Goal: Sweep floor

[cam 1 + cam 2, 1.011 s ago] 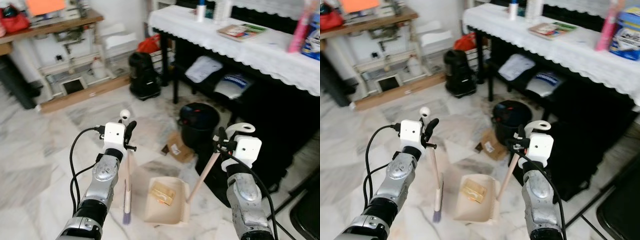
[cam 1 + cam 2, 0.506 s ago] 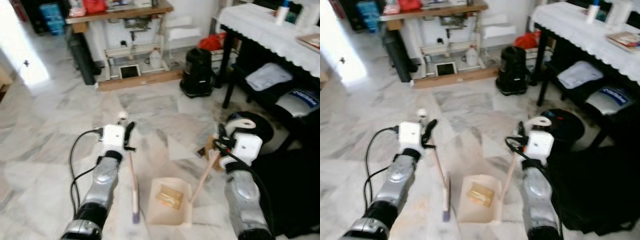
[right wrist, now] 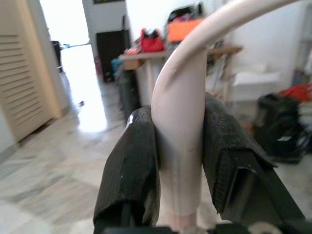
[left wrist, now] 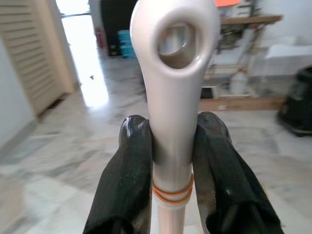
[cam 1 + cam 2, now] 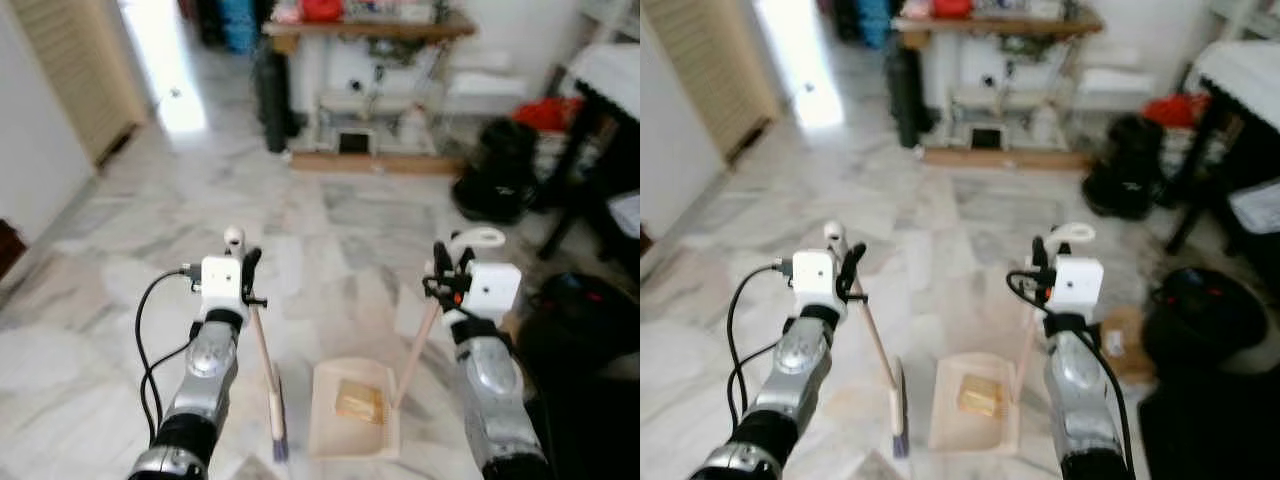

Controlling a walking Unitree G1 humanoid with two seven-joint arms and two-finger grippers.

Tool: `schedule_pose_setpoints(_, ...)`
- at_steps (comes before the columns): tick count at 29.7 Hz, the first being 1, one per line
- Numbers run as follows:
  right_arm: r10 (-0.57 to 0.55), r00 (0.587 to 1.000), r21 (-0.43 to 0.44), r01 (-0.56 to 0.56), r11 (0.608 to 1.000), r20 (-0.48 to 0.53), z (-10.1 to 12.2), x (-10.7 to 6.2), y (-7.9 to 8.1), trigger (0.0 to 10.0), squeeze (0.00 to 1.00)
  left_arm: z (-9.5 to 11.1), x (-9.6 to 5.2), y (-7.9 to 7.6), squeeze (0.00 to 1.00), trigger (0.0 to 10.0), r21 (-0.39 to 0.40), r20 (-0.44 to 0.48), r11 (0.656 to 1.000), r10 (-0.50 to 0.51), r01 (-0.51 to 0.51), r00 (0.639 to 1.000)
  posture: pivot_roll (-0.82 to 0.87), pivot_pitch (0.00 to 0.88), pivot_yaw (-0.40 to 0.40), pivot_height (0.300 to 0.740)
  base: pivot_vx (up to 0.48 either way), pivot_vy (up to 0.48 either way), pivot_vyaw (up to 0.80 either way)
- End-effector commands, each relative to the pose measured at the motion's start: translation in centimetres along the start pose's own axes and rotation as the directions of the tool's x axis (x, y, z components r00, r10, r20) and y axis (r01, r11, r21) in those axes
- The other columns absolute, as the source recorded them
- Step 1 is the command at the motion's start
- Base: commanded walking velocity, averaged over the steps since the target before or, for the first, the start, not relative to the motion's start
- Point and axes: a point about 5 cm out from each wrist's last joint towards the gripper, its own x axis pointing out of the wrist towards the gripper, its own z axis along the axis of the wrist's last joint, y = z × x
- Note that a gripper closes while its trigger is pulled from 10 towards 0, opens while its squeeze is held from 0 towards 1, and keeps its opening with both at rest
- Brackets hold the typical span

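Marble floor (image 5: 330,215) spreads toward 12 o'clock; the broom (image 5: 264,370) is clamped by the left tool (image 5: 243,268), the loaded dustpan (image 5: 352,411) by the right tool (image 5: 447,278); emptying seems called for next

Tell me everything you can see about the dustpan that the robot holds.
The dustpan is pale beige, apparently plastic, with an open tray and a long slanted handle ending in a curved white grip. The tray sits low at the marble floor, between the two arms. A yellowish-brown piece of debris lies inside it. The right end effector is shut on the handle near its top. The broom stands just beside it, apart.
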Motion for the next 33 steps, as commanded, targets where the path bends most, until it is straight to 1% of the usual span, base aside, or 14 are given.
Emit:
schedule_pose_setpoints(1, -0.011, 0.999, 0.025, 0.01, 1.0, 0.046, 0.9, 0.5, 0.1, 10.0, 0.0, 1.4, 0.7, 0.0, 0.0, 10.0, 0.038, 0.068, 0.999, -0.014, 0.011, 0.998, -0.1, 0.0, 0.024, 0.74, 0.0, 0.0, 0.8)
schedule_pose_setpoints(5, -0.014, 0.999, 0.031, 0.012, 0.999, 0.043, 0.8, 0.4, 0.2, 10.0, 0.0, 1.7, 0.5, 0.6, 0.0, 10.0, 0.059, 0.083, 0.998, -0.008, 0.003, 0.997, -0.09, 0.0, 0.033, 0.74, 0.0, 0.0, 0.8)
schedule_pose_setpoints(8, -0.017, 0.999, 0.033, 0.016, 0.999, 0.042, 0.8, 0.4, 0.3, 10.0, 0.0, 1.6, 0.0, 1.4, 0.0, 10.0, 0.086, 0.082, 0.996, -0.009, 0.002, 0.997, -0.09, 0.0, 0.037, 0.74, 0.0, 0.0, 0.8)
schedule_pose_setpoints(9, -0.016, 0.999, 0.034, 0.015, 0.999, 0.044, 0.8, 0.4, 0.4, 10.0, 0.0, 1.5, -0.2, 2.1, 0.0, 10.0, 0.095, 0.078, 0.995, 0.004, -0.011, 0.997, -0.09, 0.0, 0.039, 0.74, 0.0, 0.0, 0.8)
schedule_pose_setpoints(10, -0.015, 0.999, 0.034, 0.014, 0.999, 0.046, 0.9, 0.4, 0.4, 10.0, 0.0, 1.4, -0.3, 2.4, 0.0, 10.0, 0.1, 0.077, 0.995, 0.011, -0.019, 0.997, -0.09, 0.0, 0.039, 0.74, 0.0, 0.0, 0.8)
schedule_pose_setpoints(12, -0.015, 0.999, 0.034, 0.013, 0.999, 0.048, 1.0, 0.4, 0.4, 10.0, 0.0, 1.4, -0.4, 2.7, 0.0, 10.0, 0.105, 0.075, 0.994, 0.02, -0.028, 0.997, -0.09, 0.0, 0.038, 0.74, 0.0, 0.0, 0.8)
schedule_pose_setpoints(16, -0.019, 0.999, 0.03, 0.018, 0.999, 0.046, 1.0, 0.5, 0.0, 10.0, 0.0, 1.4, -0.5, 2.9, 0.0, 10.0, 0.107, 0.076, 0.993, 0.043, -0.051, 0.996, -0.07, 0.0, 0.03, 0.74, 0.0, 0.0, 0.8)
schedule_pose_setpoints(20, -0.026, 0.999, 0.028, 0.025, 0.999, 0.046, 1.0, 0.6, -0.2, 10.0, 0.0, 1.5, -0.5, 2.8, 0.0, 10.0, 0.103, 0.077, 0.993, 0.05, -0.057, 0.996, -0.06, 0.0, 0.027, 0.74, 0.0, 0.0, 0.8)
schedule_pose_setpoints(24, -0.028, 0.998, 0.036, 0.026, 0.999, 0.049, 1.1, 0.8, 0.2, 10.0, 0.0, 1.8, -0.5, 2.4, 0.0, 10.0, 0.115, 0.087, 0.992, 0.034, -0.044, 0.996, -0.06, 0.0, 0.027, 0.74, 0.0, 0.0, 0.8)
schedule_pose_setpoints(33, -0.017, 0.999, 0.046, 0.015, 0.999, 0.037, 0.9, 0.4, 0.7, 10.0, 0.0, 1.7, -1.0, 2.6, 0.0, 10.0, 0.111, 0.08, 0.992, 0.048, -0.056, 0.996, -0.05, 0.0, 0.024, 0.74, 0.0, 0.0, 0.8)
